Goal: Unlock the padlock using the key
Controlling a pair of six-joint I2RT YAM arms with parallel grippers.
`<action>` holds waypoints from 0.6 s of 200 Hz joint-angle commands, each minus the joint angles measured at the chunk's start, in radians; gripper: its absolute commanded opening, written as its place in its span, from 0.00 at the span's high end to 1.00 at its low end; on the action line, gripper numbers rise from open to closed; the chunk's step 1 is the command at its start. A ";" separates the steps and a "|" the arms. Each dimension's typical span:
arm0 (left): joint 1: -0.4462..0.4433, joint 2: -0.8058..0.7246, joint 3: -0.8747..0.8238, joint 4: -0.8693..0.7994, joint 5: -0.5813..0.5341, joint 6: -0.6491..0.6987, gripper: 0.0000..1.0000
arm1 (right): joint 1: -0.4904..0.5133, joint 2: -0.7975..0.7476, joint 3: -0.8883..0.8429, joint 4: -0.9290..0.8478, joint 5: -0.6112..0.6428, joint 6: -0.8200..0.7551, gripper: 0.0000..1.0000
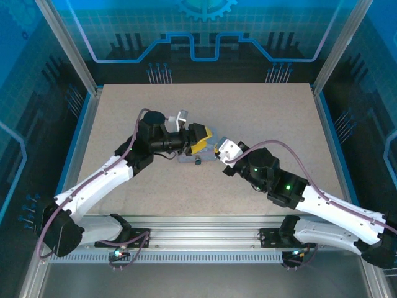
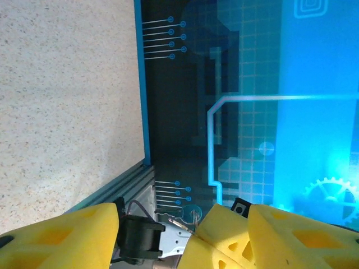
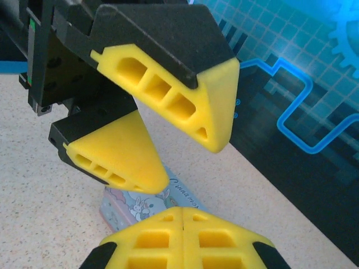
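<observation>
The right gripper (image 3: 184,221) has its yellow pads pressed flat together. In the left wrist view a thin grey sliver, the key (image 2: 179,221), pokes from their tip. The left gripper (image 3: 189,159) hangs spread wide just across from it. Both meet near the middle of the worktop (image 1: 260,112), high above a pale blue cartoon tin (image 3: 139,205).

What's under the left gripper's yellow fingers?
A pale blue cartoon-printed tin, below the open left gripper. The shut right gripper covers its near end, so anything there is hidden.
</observation>
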 commanded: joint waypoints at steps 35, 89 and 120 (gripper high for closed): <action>-0.024 -0.011 -0.028 0.077 -0.019 -0.090 0.42 | 0.038 -0.014 -0.024 0.104 0.066 -0.051 1.00; -0.031 -0.003 -0.016 0.091 -0.019 -0.104 0.47 | 0.041 -0.045 -0.055 0.120 0.065 -0.050 1.00; -0.039 0.004 -0.013 0.088 -0.022 -0.106 0.50 | 0.040 -0.050 -0.056 0.120 0.055 -0.049 1.00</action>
